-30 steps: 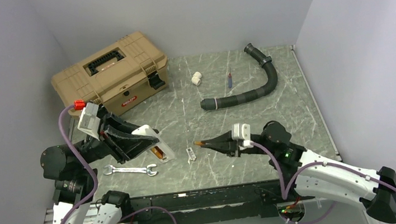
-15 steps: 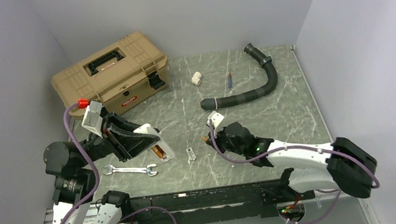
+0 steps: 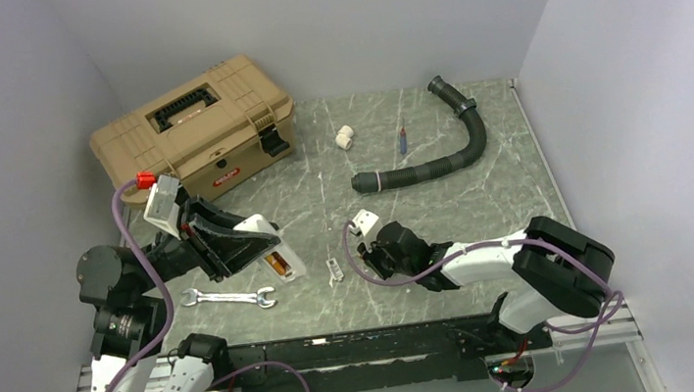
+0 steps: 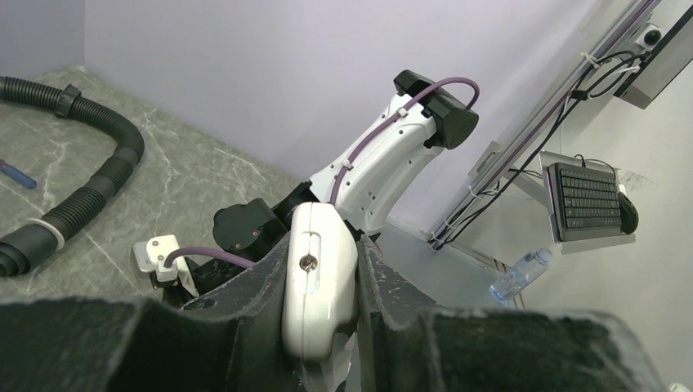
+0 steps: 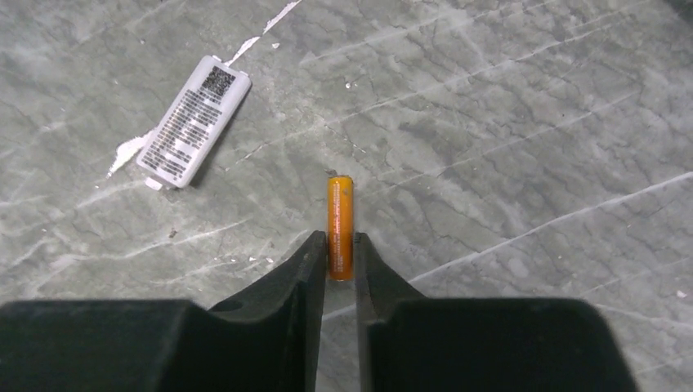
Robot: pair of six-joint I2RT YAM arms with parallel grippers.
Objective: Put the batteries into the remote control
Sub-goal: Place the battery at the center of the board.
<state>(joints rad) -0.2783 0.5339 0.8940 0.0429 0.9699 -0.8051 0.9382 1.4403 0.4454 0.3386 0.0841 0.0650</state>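
My left gripper [image 3: 255, 246] is shut on the white remote control [image 3: 261, 233], holding it tilted above the table's left side. In the open recess at its lower end one orange battery [image 3: 278, 265] shows. In the left wrist view the remote control [image 4: 319, 278] sits clamped between both fingers. My right gripper [image 5: 341, 241] points down at the table, its fingertips slightly open around the lower part of a second orange battery [image 5: 341, 220]. Whether that battery touches the table I cannot tell. In the top view the right gripper [image 3: 365, 251] is right of the remote.
A small white labelled cover plate [image 5: 192, 122] lies on the table between the two grippers [image 3: 335, 270]. A silver wrench [image 3: 229, 297] lies near the front left. Further back are a tan toolbox [image 3: 192, 125], a black corrugated hose [image 3: 437, 156], a white pipe fitting [image 3: 344, 137] and a red-and-blue stick [image 3: 403, 139].
The right arm has come down to the table and turned its gripper from pointing sideways to pointing down, carrying the battery. The left arm with the remote has barely moved.
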